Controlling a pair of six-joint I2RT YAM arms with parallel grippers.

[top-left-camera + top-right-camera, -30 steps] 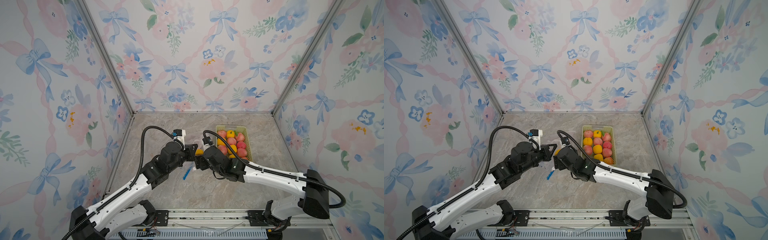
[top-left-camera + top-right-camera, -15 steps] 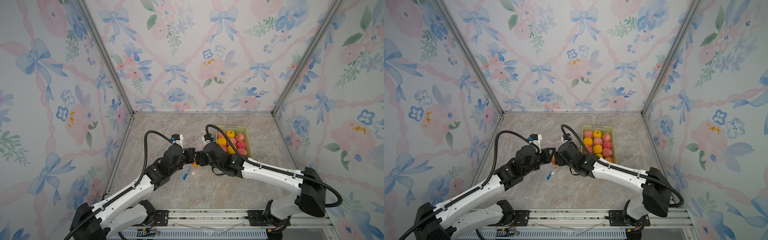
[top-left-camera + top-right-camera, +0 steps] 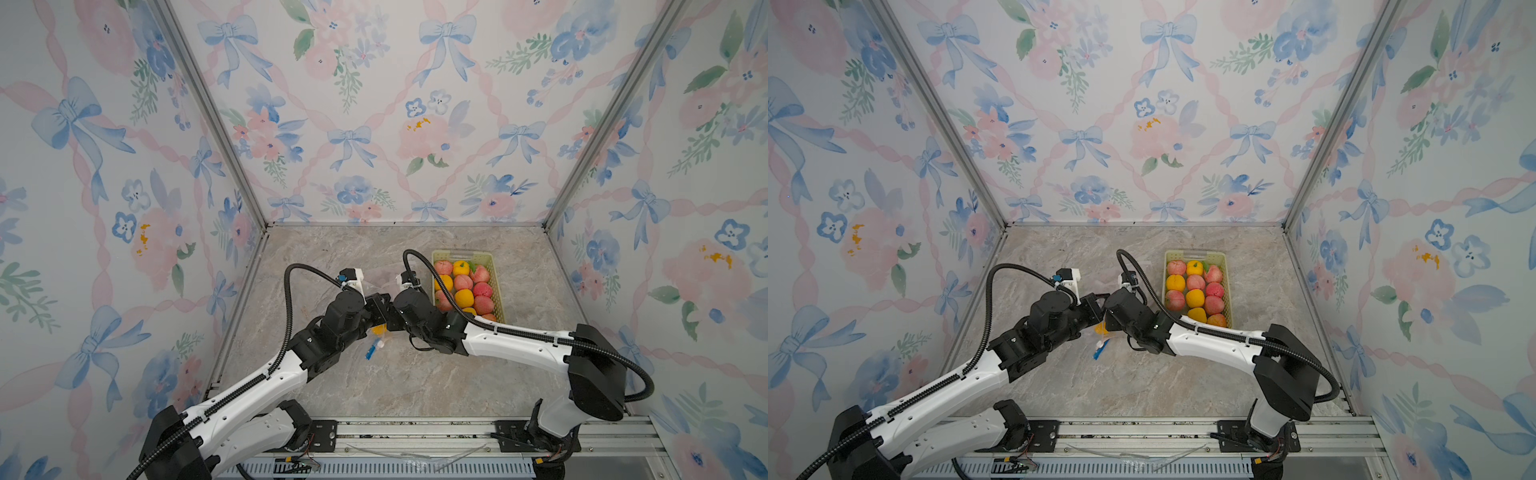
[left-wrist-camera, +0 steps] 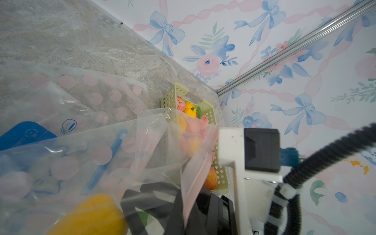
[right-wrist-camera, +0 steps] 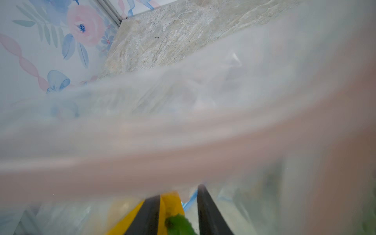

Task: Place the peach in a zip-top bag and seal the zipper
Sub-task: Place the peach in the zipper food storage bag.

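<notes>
1. Bagging looks done. The yellow peach (image 4: 91, 215) shows through the film of the bag (image 4: 85, 154), so I judge it to be inside. Both are mid-table, just left of the basket (image 3: 461, 252) holding the other fruit.
2. The left tool (image 3: 377, 304) is pressed together. The film hangs raised before its camera, so it seems to be pinching the bag's rim.
3. The right tool (image 5: 179, 192) reaches into the bag's mouth with its fingers apart. The peach shows between and beside them and is wider than the gap, so it is probably not gripped, though the film blurs this.
4. Left to do: bring the right tool out of the mouth, then run the zipper shut. The mouth gapes, and the blue slider (image 3: 1100, 352) shows just on the near side of the tools, over the table (image 3: 415, 374).
5. I judge the task about halfway along, with sealing not yet begun.
</notes>
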